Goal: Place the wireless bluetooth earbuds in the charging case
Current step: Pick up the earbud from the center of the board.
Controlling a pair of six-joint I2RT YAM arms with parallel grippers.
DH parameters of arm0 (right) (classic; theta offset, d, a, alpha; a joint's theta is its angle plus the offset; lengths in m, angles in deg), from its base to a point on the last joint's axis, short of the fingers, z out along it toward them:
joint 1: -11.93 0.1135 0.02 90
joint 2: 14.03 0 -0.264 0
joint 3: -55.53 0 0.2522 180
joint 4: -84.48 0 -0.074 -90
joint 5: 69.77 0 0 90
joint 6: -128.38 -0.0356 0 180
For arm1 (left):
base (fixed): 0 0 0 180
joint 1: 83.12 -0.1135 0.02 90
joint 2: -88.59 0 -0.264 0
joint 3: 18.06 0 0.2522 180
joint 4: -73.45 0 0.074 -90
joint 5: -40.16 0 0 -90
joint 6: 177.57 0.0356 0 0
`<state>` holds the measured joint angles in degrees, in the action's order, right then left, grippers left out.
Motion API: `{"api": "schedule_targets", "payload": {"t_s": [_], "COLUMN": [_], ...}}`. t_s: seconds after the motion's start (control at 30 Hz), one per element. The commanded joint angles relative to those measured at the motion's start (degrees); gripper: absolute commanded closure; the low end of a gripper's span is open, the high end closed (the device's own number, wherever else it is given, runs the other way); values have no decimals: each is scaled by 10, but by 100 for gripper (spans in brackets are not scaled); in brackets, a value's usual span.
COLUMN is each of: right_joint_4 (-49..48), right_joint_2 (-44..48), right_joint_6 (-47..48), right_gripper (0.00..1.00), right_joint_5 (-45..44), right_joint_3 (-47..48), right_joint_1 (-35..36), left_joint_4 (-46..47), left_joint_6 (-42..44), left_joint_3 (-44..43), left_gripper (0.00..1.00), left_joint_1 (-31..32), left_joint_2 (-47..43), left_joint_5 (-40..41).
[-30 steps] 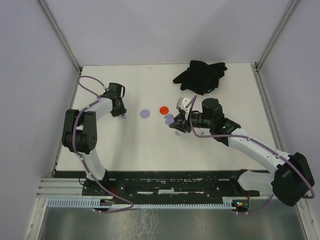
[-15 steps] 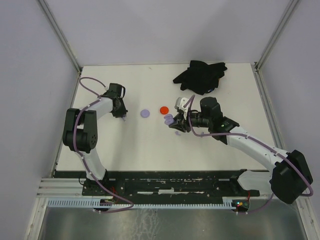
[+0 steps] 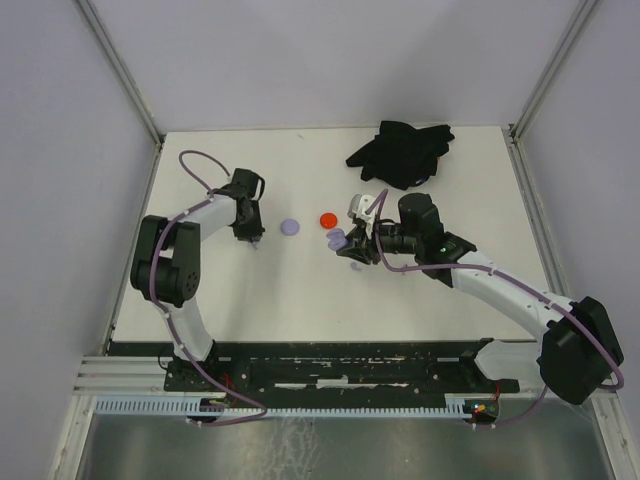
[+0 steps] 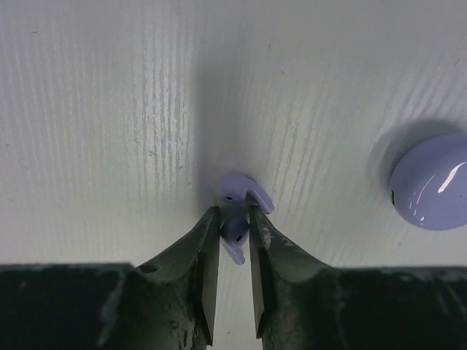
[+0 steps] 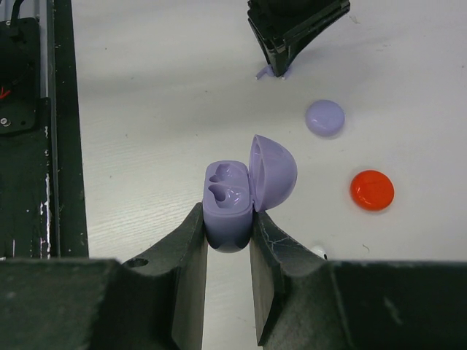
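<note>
Top view: the left gripper (image 3: 253, 238) is down at the table (image 3: 260, 300), left of centre, its tips too small here to read. The right gripper (image 3: 351, 250) sits mid-table with the lavender case (image 3: 339, 239) at its tip. The case lies to the right of the left gripper, with the lavender disc (image 3: 290, 227) between them and the red disc (image 3: 327, 219) just beyond the case. A black cloth (image 3: 400, 152) is at the far edge, well apart.

Left wrist view: the jaws are nearly closed, pinching a lavender bud (image 4: 234, 232) by its head. Its stem runs back between the fingers toward the wrist, so its long axis follows the fingers. Part of the same bud (image 4: 239, 191) shows just past the tips, slanting right. The lavender disc (image 4: 430, 191) is off to the right.

Right wrist view: the jaws are clamped on the case (image 5: 228, 208) body. Its lid (image 5: 273, 175) is swung open to the right and two empty wells face the camera. The left gripper (image 5: 281, 57) is at the top of this view, well apart from the case, with the lavender disc (image 5: 325, 117) and red disc (image 5: 372, 189) to the right.

The left arm carries the bud, so I judge it must cross to the case and turn the stem down into a well
</note>
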<state>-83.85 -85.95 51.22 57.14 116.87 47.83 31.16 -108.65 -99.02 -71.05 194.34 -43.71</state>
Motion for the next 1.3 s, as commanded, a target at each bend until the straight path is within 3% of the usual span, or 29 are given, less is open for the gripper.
{"api": "schedule_targets", "payload": {"t_s": [0.0, 0.7, 1.07, 1.27], "right_joint_4": [-20, -25, -14, -12], "right_joint_2": [3, 34, 52, 57], "right_joint_6": [-4, -27, -27, -28], "right_gripper": [98, 98, 98, 98], "right_joint_5": [11, 5, -7, -10], "right_joint_3": [25, -1, -11, -13], "right_joint_1": [2, 1, 2, 2], "left_joint_4": [-58, -72, -94, -98], "left_joint_6": [37, 98, 93, 82], "left_joint_3": [-3, 10, 28, 41], "left_gripper": [69, 76, 58, 56], "left_joint_1": [20, 119, 135, 136], "left_joint_2": [26, 18, -4, -24], "left_joint_5": [16, -2, 44, 46]}}
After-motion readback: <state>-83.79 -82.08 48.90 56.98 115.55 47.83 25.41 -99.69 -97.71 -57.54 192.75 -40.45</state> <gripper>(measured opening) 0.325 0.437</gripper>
